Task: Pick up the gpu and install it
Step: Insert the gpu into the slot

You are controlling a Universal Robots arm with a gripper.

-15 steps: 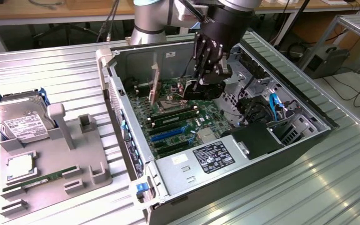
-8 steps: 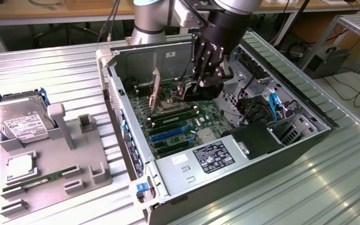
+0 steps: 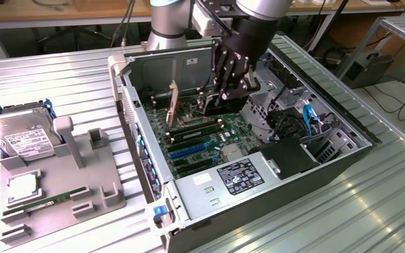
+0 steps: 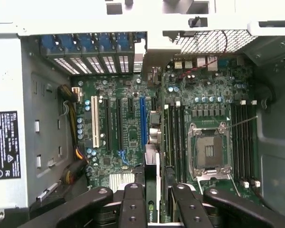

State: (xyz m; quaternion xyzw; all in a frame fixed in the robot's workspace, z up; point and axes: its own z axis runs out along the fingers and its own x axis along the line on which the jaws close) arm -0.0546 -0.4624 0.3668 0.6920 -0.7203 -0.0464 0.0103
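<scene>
One gripper [image 3: 232, 96] hangs inside the open computer case [image 3: 181, 66], closed on the single gpu [image 4: 151, 211]. The card is pinched edge-on between the gripper's two black fingers [image 4: 133, 204], with a green logo showing on its narrow face. It is held above the motherboard [image 4: 128, 137] at the bottom of the case and is not seated in any slot. Below the card's free end lie one blue slot [image 4: 142, 121] and, further toward the power supply [image 4: 9, 142], two black slots and one white slot [image 4: 94, 122]. One bare processor socket [image 4: 207, 152] sits on the board with a bank of memory slots on each side of it, two banks in all. The power supply fills the end of the case nearest the exterior camera and carries one black label. Outside the case, toward the exterior view's left, one grey holder tray [image 3: 107, 174] rests on the ribbed metal counter [image 3: 61, 79]. The tray holds three things: one silver hard drive [image 3: 23, 138] with a white label, one square silver chip [image 3: 21, 187] and one narrow green RAM stick [image 3: 48, 202].
</scene>
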